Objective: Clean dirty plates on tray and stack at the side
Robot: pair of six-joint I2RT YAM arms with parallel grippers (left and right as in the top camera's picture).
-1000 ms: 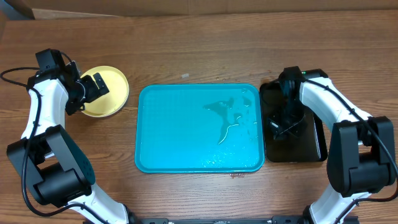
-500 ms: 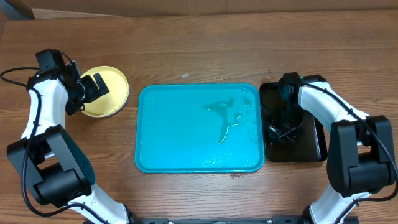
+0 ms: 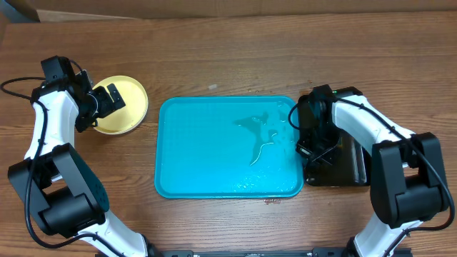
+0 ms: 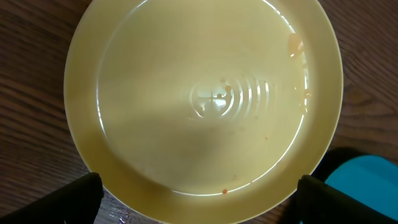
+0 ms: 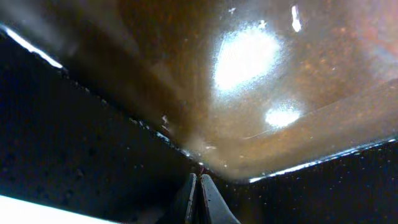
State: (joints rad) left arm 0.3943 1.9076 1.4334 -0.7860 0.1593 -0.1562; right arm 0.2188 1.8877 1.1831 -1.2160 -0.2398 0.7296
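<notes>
One pale yellow plate (image 3: 127,108) lies on the wood left of the turquoise tray (image 3: 214,171); nothing lies in the tray but water streaks. My left gripper (image 3: 108,98) hovers over the plate's left part, open. In the left wrist view the plate (image 4: 205,99) fills the frame, with small orange specks, and the left gripper (image 4: 200,205) has its fingertips (image 4: 68,200) wide apart just outside the plate's near rim. My right gripper (image 3: 313,148) is shut, holding nothing I can see, and hangs low over the black tray (image 3: 357,170). Its tips (image 5: 199,186) are pressed together.
The black tray stands right against the turquoise tray's right rim. Its wet, glossy brownish floor (image 5: 249,74) and dark wall (image 5: 74,143) fill the right wrist view. A corner of the turquoise tray (image 4: 367,180) shows beside the plate. Bare wooden table (image 3: 228,57) lies behind.
My right arm has shifted left inside the black tray, toward the turquoise tray's rim, gripper still shut. The left arm and the plate have not moved.
</notes>
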